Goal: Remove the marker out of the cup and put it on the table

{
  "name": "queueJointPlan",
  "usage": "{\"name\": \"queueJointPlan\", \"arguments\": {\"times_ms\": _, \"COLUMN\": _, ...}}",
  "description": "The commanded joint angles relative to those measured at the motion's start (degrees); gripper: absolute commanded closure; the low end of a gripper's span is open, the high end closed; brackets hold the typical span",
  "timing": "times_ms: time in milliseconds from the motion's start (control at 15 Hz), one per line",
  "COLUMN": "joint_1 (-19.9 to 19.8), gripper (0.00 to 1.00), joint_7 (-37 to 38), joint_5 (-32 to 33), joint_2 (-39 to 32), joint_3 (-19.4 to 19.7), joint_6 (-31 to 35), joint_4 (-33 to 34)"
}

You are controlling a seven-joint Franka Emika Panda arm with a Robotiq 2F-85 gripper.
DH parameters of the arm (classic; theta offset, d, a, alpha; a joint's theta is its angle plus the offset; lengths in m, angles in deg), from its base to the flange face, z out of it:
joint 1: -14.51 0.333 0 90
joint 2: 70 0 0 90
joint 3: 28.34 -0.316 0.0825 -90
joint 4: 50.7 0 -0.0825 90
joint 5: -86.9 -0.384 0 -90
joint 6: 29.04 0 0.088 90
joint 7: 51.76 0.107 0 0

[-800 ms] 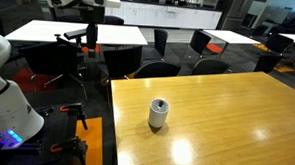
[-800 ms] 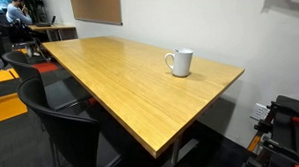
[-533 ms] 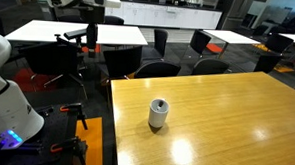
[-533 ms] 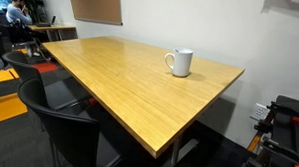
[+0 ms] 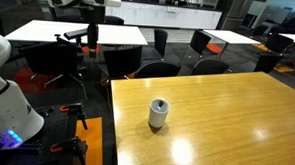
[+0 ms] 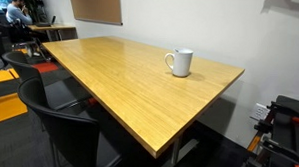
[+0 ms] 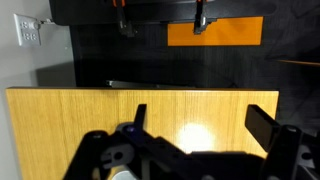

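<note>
The small light grey-white cylindrical cup (image 5: 158, 115) stands upright on the glossy honey-coloured wooden table (image 5: 235, 131). I cannot make out the marker. The black gripper (image 7: 200, 120) hovers over the table, released and empty.

Beside the table (image 5: 226, 111), the arm (image 5: 5, 81) is white, smooth and rounded, with a blue glow near its foot. Over the table, the gripper (image 7: 200, 125) is matt black with blocky fingers (image 7: 264, 126).

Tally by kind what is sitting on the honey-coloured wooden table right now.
Cup: 1
Markers lying loose on the table: 0
Total: 1
</note>
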Motion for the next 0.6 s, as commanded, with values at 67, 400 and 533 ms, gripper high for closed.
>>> {"name": "queueJointPlan", "arguments": {"times_ms": 67, "joint_1": -0.4, "gripper": 0.0, "joint_7": -3.92, "joint_5": 4.26, "joint_2": 0.2, "joint_3": 1.04, "joint_6": 2.29, "joint_4": 0.57}}
{"name": "queueJointPlan", "arguments": {"times_ms": 400, "joint_1": -1.1, "gripper": 0.0, "joint_7": -10.12, "joint_5": 9.51, "joint_2": -0.99, "joint_3": 4.82, "joint_6": 3.32, "joint_4": 2.49}}
{"name": "queueJointPlan", "arguments": {"times_ms": 533, "joint_1": -1.12, "gripper": 0.0, "joint_7": -13.93, "joint_5": 11.88, "joint_2": -1.75, "joint_3": 6.41, "joint_6": 4.84, "joint_4": 3.14}}
